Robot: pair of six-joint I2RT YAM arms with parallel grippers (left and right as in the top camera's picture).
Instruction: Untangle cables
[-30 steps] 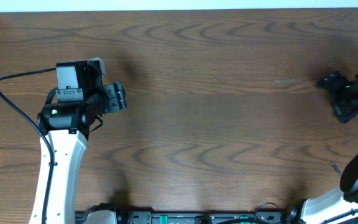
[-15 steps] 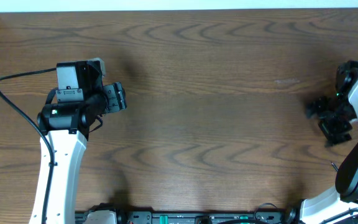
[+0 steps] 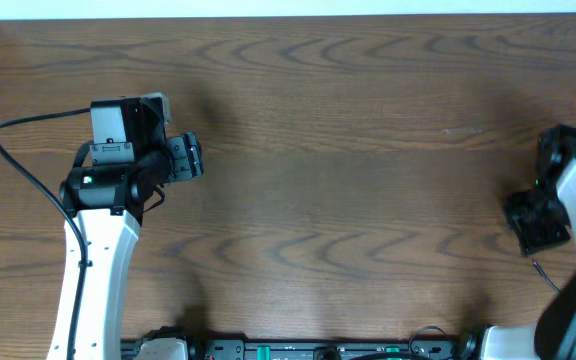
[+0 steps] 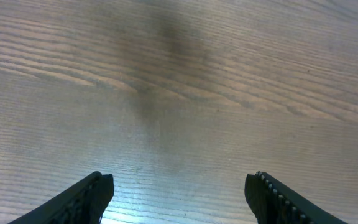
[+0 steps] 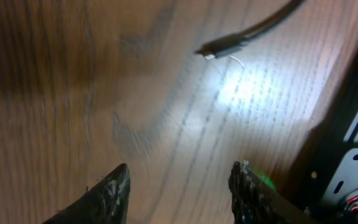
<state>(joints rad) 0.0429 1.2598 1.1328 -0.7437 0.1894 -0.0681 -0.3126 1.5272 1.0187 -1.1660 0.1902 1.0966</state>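
The right gripper point(image 5: 180, 186), jaws apart with only bare wood between them and pinching nothing, has swung in the last second along the table's point(image 3: 348, 150) right edge toward the near side, which I judge brings it into reach of the cable point(image 5: 229, 43) just ahead of it. That thin black cable lies flat near the right corner, its long axis diagonal in the wrist view, plug tip pointing lower left and cord running off upper right. The left gripper point(image 4: 179, 193) has stayed put, jaws spread wide over bare wood.
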